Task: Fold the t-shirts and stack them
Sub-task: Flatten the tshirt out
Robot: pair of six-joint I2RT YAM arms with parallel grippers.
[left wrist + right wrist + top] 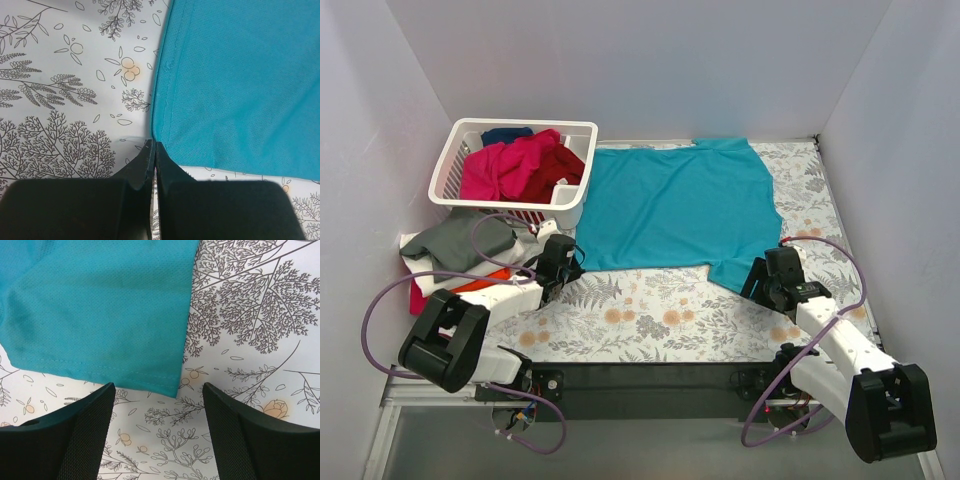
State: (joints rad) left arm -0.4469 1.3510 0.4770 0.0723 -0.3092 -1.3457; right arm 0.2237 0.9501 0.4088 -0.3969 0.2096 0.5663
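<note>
A teal t-shirt (pixel 675 205) lies spread flat on the flower-patterned table. My left gripper (pixel 568 262) sits at its near left corner. In the left wrist view, that gripper (pixel 154 145) is shut, its tips right against the corner of the teal t-shirt (pixel 240 85); no cloth shows between the jaws. My right gripper (pixel 760 285) is at the near right sleeve. In the right wrist view, this gripper (pixel 157 390) is open, and the teal t-shirt's sleeve corner (pixel 100 315) lies just ahead of the gap.
A white lattice basket (pixel 520 124) at the back left holds magenta, dark red and navy shirts (pixel 515 165). A pile of grey, white and orange shirts (pixel 470 245) lies left of the left arm. Walls close in the left, back and right sides.
</note>
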